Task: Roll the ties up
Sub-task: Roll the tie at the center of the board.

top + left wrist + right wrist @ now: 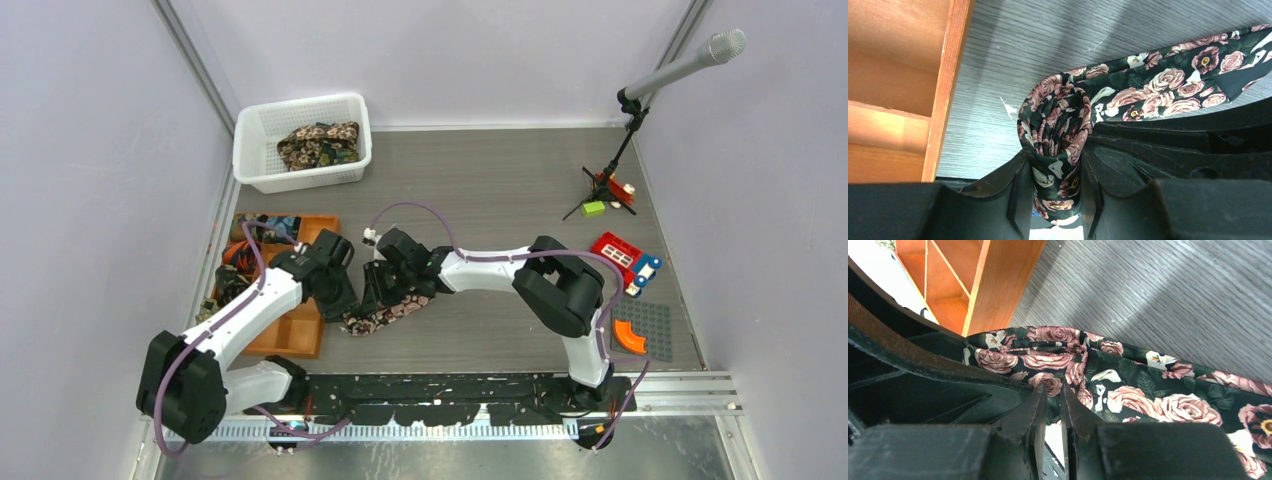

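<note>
Tie (392, 312), dark with pink roses, lies on the table (500, 190) just right of the orange tray (300, 338), in front of the arm bases. One end is wound into a loose coil (1058, 120). The rest trails flat to the right.

Left claw (340, 290): clamped on the coil. In the wrist view the coil stands on edge between the two fingers (1020, 192), squeezed from both sides, with its layers showing end-on. My reading of why: a grip across the coil stops the turns springing apart while more length goes round.

Right claw (385, 288): jaws at a narrow slit, with a fold of the tie seemingly pinched at the fingertips (1035, 400). It sits right beside the coil, on the side where the flat length starts. Its likely job is to guide and tension the loose cloth so it winds on straight.

The coil is small and slack, and most of the length is unwound, so this piece looks early in its rolling. The tray wall is close to the coil but apart from it in the left wrist view. That is worth minding on any turn, since the cloth could snag there.

Other ties (320, 145), brown-patterned, are heaped in the white basket (250, 135) at the far left of the table, well away from the work. The tray compartments hold rolled-up ties in blue, orange and dark patterns.
</note>
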{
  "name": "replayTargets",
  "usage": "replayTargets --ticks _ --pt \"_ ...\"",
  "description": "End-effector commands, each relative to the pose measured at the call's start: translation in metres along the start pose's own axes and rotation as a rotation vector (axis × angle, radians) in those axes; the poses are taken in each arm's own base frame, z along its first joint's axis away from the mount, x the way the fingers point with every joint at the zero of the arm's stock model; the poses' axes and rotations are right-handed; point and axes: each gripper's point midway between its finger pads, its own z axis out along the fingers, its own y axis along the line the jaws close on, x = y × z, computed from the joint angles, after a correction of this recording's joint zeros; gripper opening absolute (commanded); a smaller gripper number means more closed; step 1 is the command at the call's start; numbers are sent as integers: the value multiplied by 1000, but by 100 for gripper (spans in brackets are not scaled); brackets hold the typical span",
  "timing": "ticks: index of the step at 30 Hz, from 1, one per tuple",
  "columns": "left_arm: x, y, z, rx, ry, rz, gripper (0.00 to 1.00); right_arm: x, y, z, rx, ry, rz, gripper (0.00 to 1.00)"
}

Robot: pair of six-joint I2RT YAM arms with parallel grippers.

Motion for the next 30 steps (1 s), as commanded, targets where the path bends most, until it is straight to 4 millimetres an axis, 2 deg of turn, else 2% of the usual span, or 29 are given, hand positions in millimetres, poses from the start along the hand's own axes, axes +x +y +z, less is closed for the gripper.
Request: replayTargets --ticks 1,7,15,25,30 --pt "-6 -19 -10 41 13 25 34 -3 5 7 -27 -42 14 21" --pt "-9 -19 -10 -16 12 53 34 -2 8 14 -67 -49 50 20" --pt "-14 -9 -10 -134 -13 105 32 -2 17 22 -127 -55 82 19" --pt "-12 -9 -1 -288 -30 225 31 -3 10 7 -76 -76 63 19" --pt "-14 -9 3 -362 -45 273 30 -8 -9 -10 3 -112 91 19"
